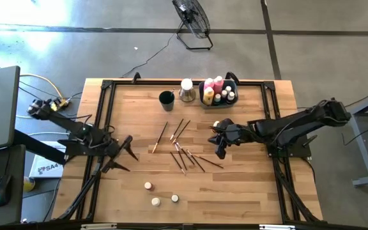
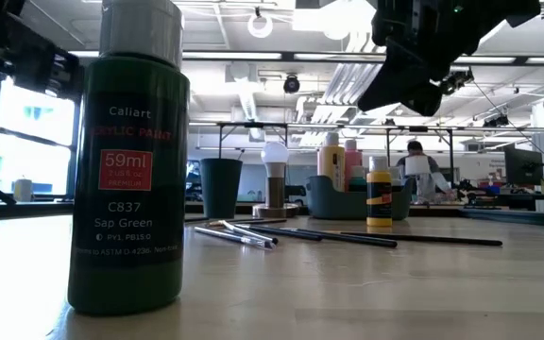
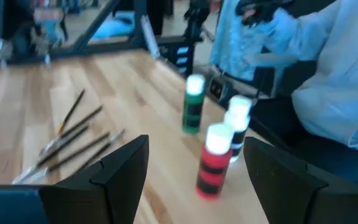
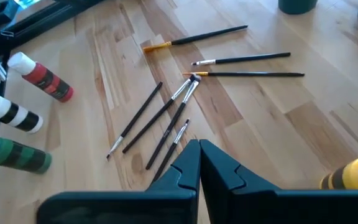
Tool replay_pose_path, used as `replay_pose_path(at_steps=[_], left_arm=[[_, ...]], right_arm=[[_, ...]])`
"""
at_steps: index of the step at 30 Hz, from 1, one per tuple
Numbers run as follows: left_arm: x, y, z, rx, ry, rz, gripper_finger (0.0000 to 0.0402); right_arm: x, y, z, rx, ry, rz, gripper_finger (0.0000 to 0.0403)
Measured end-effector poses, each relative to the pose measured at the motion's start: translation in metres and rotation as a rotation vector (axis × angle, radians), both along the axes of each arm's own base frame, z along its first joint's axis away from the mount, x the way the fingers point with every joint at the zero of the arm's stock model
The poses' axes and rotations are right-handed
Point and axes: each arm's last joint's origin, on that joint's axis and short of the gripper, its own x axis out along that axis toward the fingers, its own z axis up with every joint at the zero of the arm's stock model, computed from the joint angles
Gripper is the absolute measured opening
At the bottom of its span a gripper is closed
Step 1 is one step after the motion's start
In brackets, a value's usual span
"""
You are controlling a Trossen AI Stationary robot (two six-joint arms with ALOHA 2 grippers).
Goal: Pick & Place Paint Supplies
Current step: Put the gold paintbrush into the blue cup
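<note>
Several thin dark-handled brushes (image 1: 183, 151) lie scattered flat mid-table, also seen in the right wrist view (image 4: 166, 118). Three white-capped bottles stand near the table's near edge (image 1: 156, 200): green (image 3: 192, 106), red (image 3: 215, 160), and black-and-white striped (image 3: 237, 127). A yellow bottle (image 2: 379, 193) stands upright beside my right gripper (image 1: 220, 150), which hovers shut above the brushes (image 4: 199, 158) and holds nothing. My left gripper (image 1: 125, 153) is open at the table's left side, its fingers (image 3: 123, 171) pointing toward the three bottles and apart from them.
A grey-blue bin (image 1: 219, 96) at the far edge holds pink and yellow bottles. Beside it stand a dark cup (image 1: 166, 98) and a metal stand with a white ball (image 1: 186, 89). A person in a pale sleeve (image 3: 328, 81) sits at the near edge.
</note>
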Motion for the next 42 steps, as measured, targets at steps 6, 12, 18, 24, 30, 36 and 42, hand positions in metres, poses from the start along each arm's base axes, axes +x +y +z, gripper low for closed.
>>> replay_pose_path(at_steps=[6, 12, 18, 24, 30, 36, 42], left_arm=[[0.002, -0.015, -0.004, 0.046, -0.020, -0.034, 0.0260], [0.006, -0.021, -0.009, 0.047, 0.028, 0.104, 0.0260], [0.008, -0.020, -0.007, 0.005, 0.025, 0.199, 0.0260], [0.009, -0.020, -0.007, -0.026, 0.039, 0.218, 0.0260], [0.010, -0.015, -0.007, -0.234, 0.107, 0.402, 0.0260], [0.010, -0.012, -0.005, -0.421, 0.123, 0.534, 0.0260], [0.011, -0.012, 0.009, -0.549, 0.029, 0.527, 0.0260]], right_arm=[[0.002, 0.002, 0.001, 0.030, -0.021, 0.031, 0.0002], [0.003, 0.004, 0.003, 0.088, -0.037, 0.042, 0.0002], [0.002, 0.012, 0.004, 0.067, -0.051, 0.084, 0.0002], [0.002, 0.020, 0.006, 0.035, -0.073, 0.127, 0.0002], [0.002, 0.023, 0.006, -0.131, -0.074, 0.228, 0.0002], [0.003, 0.017, 0.008, -0.331, -0.072, 0.176, 0.0002], [0.008, 0.017, 0.017, -0.410, -0.166, 0.210, 0.0002]])
